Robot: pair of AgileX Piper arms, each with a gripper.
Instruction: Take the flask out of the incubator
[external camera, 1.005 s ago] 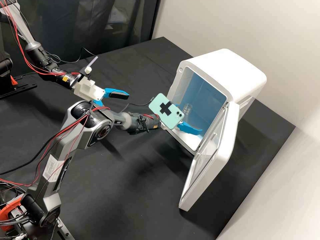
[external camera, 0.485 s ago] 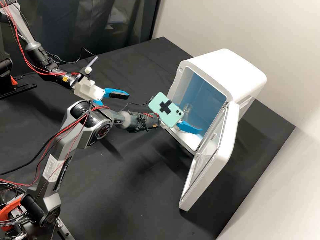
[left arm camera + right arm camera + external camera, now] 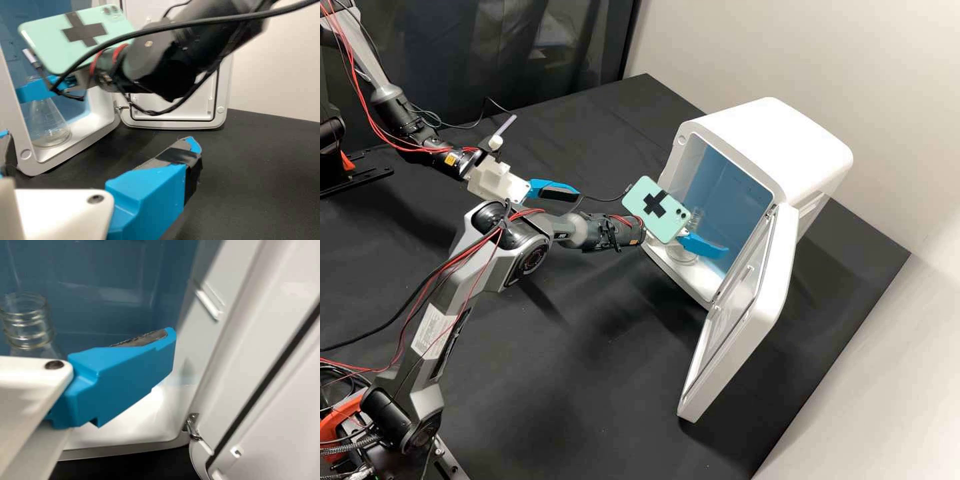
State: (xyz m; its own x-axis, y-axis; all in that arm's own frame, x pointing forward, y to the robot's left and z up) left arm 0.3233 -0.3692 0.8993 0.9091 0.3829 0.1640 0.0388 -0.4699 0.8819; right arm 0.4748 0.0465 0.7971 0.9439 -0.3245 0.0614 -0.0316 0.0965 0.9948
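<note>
Jaws parted on both grippers: right gripper (image 3: 703, 247) inside the incubator (image 3: 773, 147), left gripper (image 3: 553, 190) above the bench (image 3: 587, 347), well to its left.
Clear glass conical flask (image 3: 25, 320), threaded neck uncapped, stands on the incubator's white floor before blue inner walls, just beside one right finger (image 3: 120, 375), neck apart from it. Glossy rounded white shell, door (image 3: 747, 313) swung open; matte black bench, pale wall (image 3: 820, 60), dark curtain (image 3: 487, 47).

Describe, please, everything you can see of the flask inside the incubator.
The flask is a clear glass conical one with a threaded, uncapped neck, and it looks empty as far as can be seen. It stands upright on the white floor of the open incubator, in front of its blue back wall. The right gripper is inside beside it. One blue finger is next to the neck with a gap showing. Whether anything else touches the flask cannot be seen.
</note>
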